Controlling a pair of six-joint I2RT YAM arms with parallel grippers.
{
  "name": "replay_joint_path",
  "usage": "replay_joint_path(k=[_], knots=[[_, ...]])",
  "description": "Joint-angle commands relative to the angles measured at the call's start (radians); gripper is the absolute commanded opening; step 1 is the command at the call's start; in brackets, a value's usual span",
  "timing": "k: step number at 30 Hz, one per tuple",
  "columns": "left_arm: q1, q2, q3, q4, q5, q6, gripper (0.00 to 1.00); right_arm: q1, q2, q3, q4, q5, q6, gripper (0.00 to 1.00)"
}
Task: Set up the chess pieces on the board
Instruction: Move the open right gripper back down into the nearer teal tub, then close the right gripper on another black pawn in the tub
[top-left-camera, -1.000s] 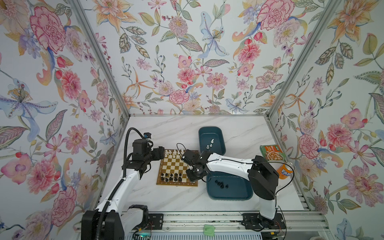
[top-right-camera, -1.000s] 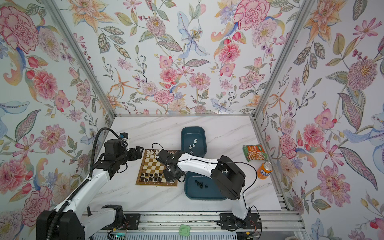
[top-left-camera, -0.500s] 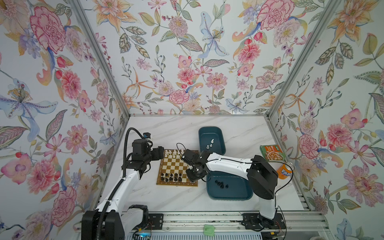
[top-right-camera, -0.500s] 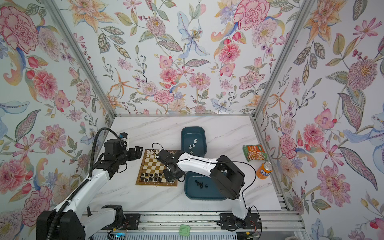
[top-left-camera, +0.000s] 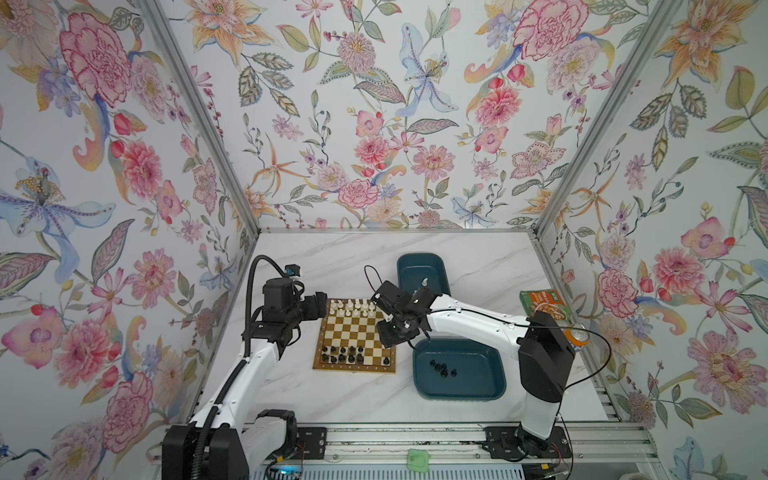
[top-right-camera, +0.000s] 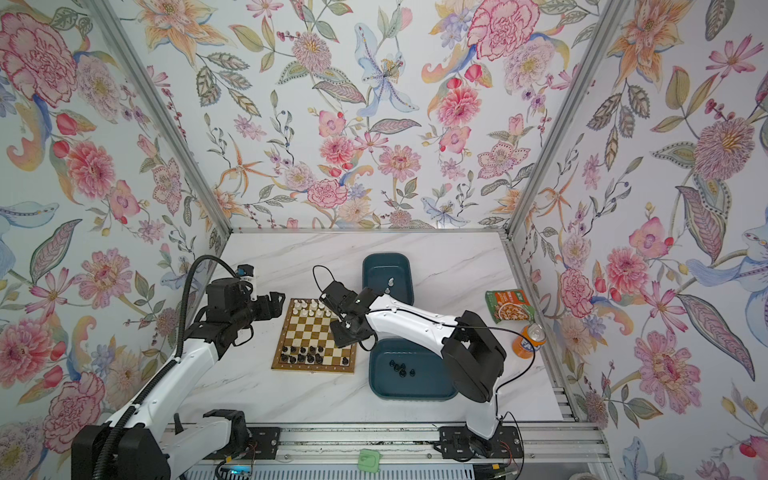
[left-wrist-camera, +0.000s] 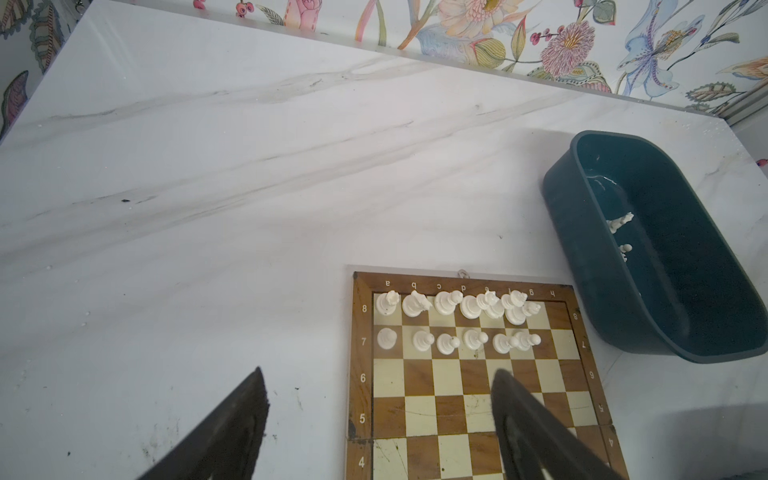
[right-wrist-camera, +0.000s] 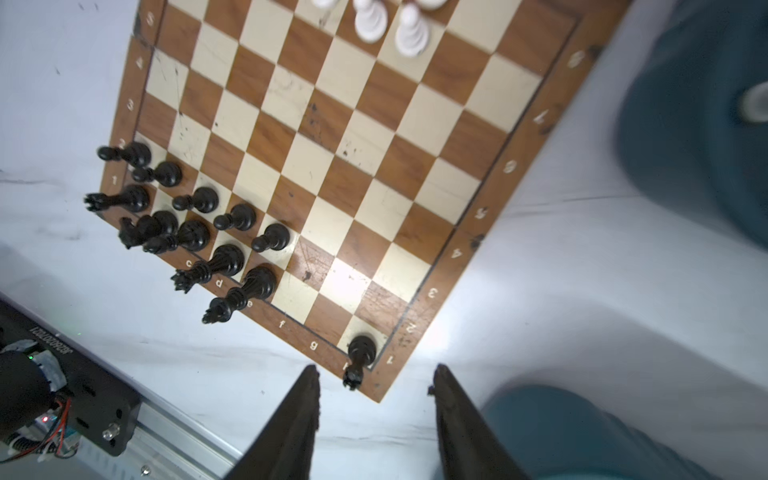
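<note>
The right tool (right-wrist-camera: 376, 374) hangs over the corner of the board (top-left-camera: 353, 332) that sits lower right in both top views. Its jaws are partly apart and hold nothing. The black rook (right-wrist-camera: 360, 357) stands upright and free on that corner square, just past the fingertips (right-wrist-camera: 309, 384) and in line with the gap between them. The other black pieces on the board (right-wrist-camera: 195, 232) crowd the opposite end of the same two rows, so several squares between them and the rook are bare. To judge by that gap, the next move is to fetch another black piece. The loose black pieces (top-left-camera: 442, 368) lie in the near teal tub (top-left-camera: 478, 390), just below and right of the right tool in a top view and close beside the board's edge. The right arm is plainly the nearer one and needs only a short swing off the board. They are too small to tell whether they stand or lie, so the axis of the grasp cannot be read. The left tool (left-wrist-camera: 378, 374) is spread wide and empty at the board's left edge, facing the white rows (left-wrist-camera: 457, 322). The remaining white pieces (left-wrist-camera: 619, 222) lie in the far teal tub (left-wrist-camera: 573, 232), beyond the board's upper right corner in a top view.
</note>
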Motion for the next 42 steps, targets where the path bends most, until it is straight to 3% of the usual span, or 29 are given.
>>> replay_joint_path(k=[1,4,8,13,20,42], knots=[[0.0,0.0,0.037,0.059,0.051,-0.035,0.86,-0.035,-0.137,-0.051,-0.086,0.078,0.025,0.41],[-0.07,0.024,0.056,0.102,0.047,-0.074,0.86,-0.077,-0.272,-0.187,-0.106,0.083,0.063,0.38],[-0.272,0.096,0.132,0.116,-0.058,-0.082,0.86,-0.15,-0.451,-0.387,-0.128,0.065,0.107,0.34],[-0.475,0.23,0.253,0.115,-0.098,-0.099,0.84,-0.234,-0.612,-0.555,-0.144,0.028,0.131,0.29],[-0.642,0.359,0.388,0.076,-0.13,-0.104,0.83,-0.291,-0.656,-0.654,-0.127,-0.015,0.099,0.27],[-0.675,0.384,0.41,0.058,-0.191,-0.125,0.82,-0.3,-0.543,-0.734,0.013,-0.1,0.059,0.29]])
